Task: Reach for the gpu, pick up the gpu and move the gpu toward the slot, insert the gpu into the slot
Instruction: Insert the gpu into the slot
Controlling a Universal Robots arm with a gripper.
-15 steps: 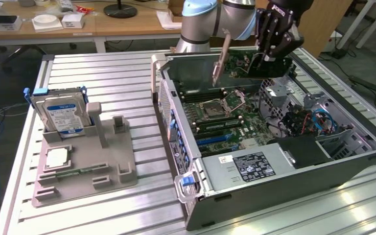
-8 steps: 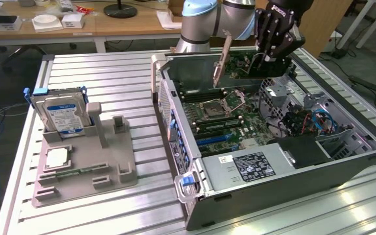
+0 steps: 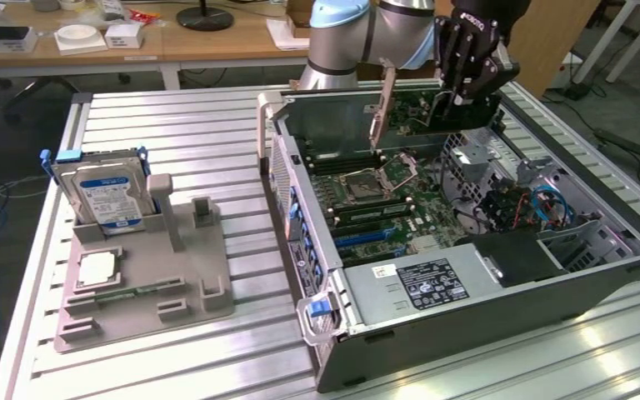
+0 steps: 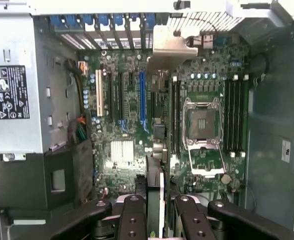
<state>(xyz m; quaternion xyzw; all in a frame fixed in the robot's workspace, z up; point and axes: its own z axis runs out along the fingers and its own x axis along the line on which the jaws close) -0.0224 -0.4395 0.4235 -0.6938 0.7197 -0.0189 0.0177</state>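
My gripper (image 3: 467,79) hangs over the far end of the open computer case (image 3: 615,267), shut on the gpu (image 3: 412,112). The gpu is a thin green card held upright, with its metal bracket (image 3: 385,104) toward the exterior view's left. It is well above the green motherboard (image 3: 409,204) and touches nothing. In the wrist view the gpu (image 4: 155,195) shows edge-on between my two black fingers (image 4: 133,220), and its bracket (image 4: 172,46) is at the far end. The long blue slot (image 4: 143,100) lies just beside the card's line, among several parallel slots. Blue slots (image 3: 365,238) also show in the exterior view.
The open processor socket (image 4: 202,122) and memory sticks (image 4: 235,117) lie beside the slots. A power supply (image 3: 432,283), a black shroud (image 3: 515,254) and loose cables (image 3: 520,208) fill the near end. On the exterior view's left, a grey holder (image 3: 142,292) carries a hard drive (image 3: 103,196) and a processor chip (image 3: 97,268).
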